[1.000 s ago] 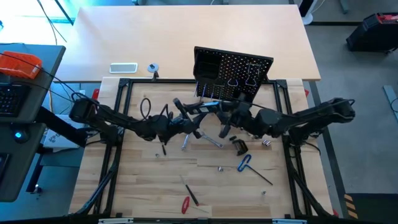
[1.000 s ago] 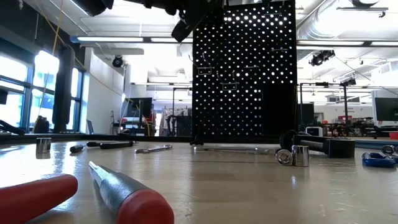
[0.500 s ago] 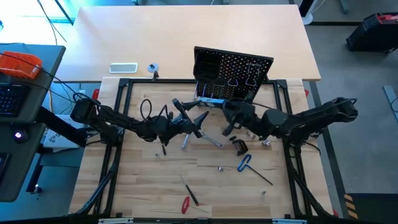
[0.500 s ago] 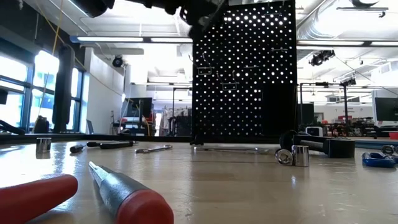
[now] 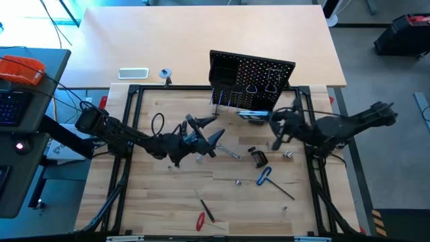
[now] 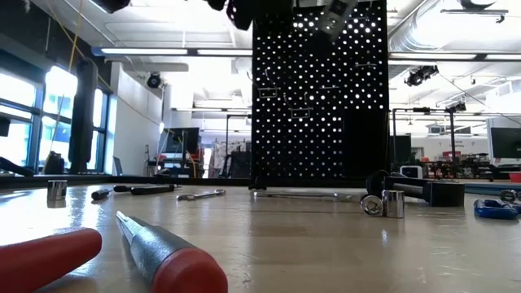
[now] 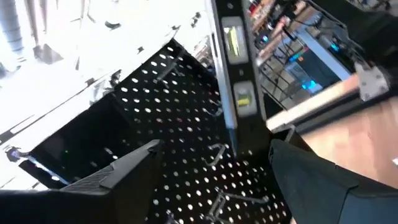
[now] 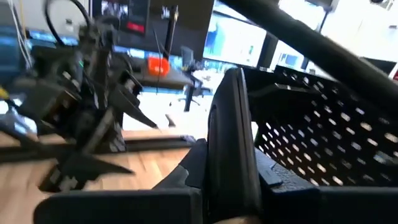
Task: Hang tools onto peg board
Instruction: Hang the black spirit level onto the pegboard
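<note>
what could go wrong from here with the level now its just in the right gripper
1. The right gripper is shut on the bar level alone, held in the air; a thin grip on a long bar may let it swivel or slip.
2. It hangs close to the peg board, so it could knock the wire hooks.
3. The open left gripper is near.

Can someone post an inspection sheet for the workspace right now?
Surface: wooden table, tools at the near edge.
Job's things: peg board upright at the far edge; bar level held up in front of it; wrench, clamp, hex key and screwdriver lie loose.
Clutter: small metal bits.
Hands: left hand open, empty; right hand shut on the bar level.
Cables: loop on the left arm.
Surroundings: second table behind; no person seen.
</note>
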Robot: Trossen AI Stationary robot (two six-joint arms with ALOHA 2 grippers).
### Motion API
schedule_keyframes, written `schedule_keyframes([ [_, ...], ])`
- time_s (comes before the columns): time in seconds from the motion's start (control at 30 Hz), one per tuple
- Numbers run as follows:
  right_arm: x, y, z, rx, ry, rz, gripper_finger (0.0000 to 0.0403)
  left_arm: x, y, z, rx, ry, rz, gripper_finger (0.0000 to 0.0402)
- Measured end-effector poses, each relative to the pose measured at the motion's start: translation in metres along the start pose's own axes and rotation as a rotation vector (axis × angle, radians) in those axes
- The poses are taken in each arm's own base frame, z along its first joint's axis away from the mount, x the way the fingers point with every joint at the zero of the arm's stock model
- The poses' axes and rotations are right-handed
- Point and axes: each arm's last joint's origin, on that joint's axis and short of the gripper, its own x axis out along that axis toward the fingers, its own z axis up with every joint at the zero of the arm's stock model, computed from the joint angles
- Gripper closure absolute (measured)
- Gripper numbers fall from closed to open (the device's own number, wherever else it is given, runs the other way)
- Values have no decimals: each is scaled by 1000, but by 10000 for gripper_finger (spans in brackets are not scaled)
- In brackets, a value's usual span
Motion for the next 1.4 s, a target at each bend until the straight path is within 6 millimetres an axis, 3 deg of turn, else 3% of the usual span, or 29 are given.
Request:
schedule_keyframes([
  [0.17, -18, -21, -8, -80, 76, 5, 363, -2, -14, -10, 0, 74, -112, 108],
  [0.37, -19, -31, -24, -201, 193, 40, 363, -2, -27, -27, -44, 165, -258, 108],
  [0.77, 1, -38, -40, -357, 331, 40, 363, -1, -30, -35, -103, 210, -315, 108],
  [1.2, 36, -53, -60, -333, 474, 65, 362, -3, -37, -46, -124, 261, -440, 108],
  [1.4, 47, -56, -69, -330, 533, 64, 341, -6, -40, -51, -105, 315, -472, 108],
])
